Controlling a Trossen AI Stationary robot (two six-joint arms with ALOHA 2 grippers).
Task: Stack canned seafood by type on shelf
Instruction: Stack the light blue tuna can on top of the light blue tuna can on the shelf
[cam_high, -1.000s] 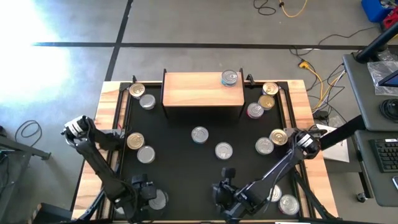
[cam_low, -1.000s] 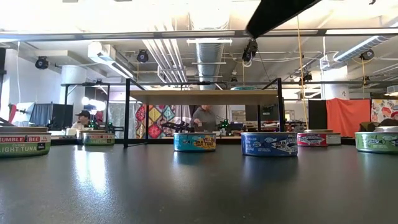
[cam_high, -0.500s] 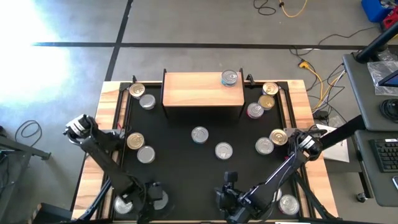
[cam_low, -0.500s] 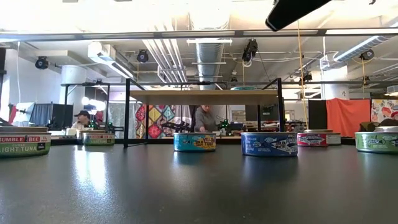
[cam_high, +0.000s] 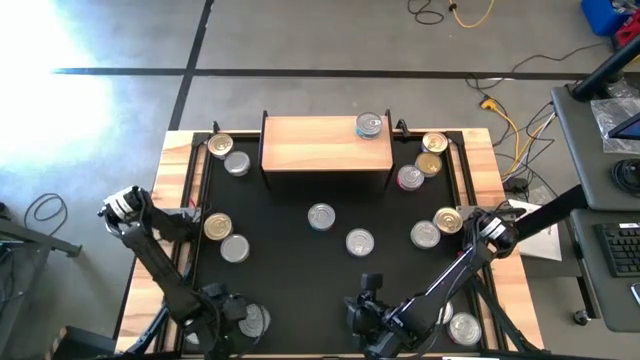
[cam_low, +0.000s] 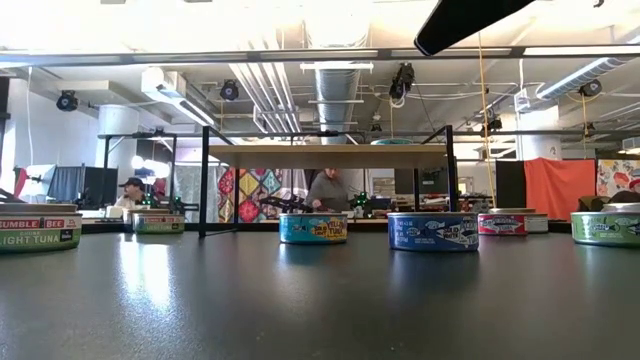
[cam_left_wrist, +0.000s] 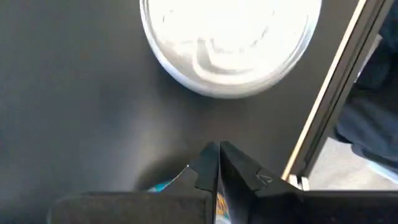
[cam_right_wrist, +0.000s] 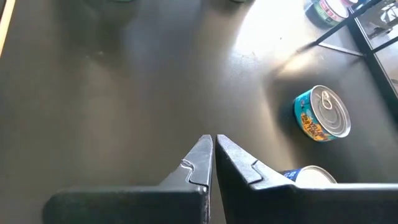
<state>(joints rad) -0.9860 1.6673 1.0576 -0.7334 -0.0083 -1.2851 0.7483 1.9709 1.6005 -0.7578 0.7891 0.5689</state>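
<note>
High view: shelf sits top centre of the black table w/ one silver-lid can on its right end; other cans scattered, e.g. gold-lid can mid-left, silver can centre, another just lower right of it. Left gripper is at bottom left, right beside a silver can; right gripper at bottom centre, below the centre cans and apart from them. Low view: shelf mid-frame, blue can and darker blue can in front of it; grippers not seen. Left wrist view: left gripper fingers pressed together, holding nothing; silver lid just ahead, not touching. Right wrist view: right gripper fingers together, empty; blue can w/ pull-tab off to frame right, well apart.
</note>
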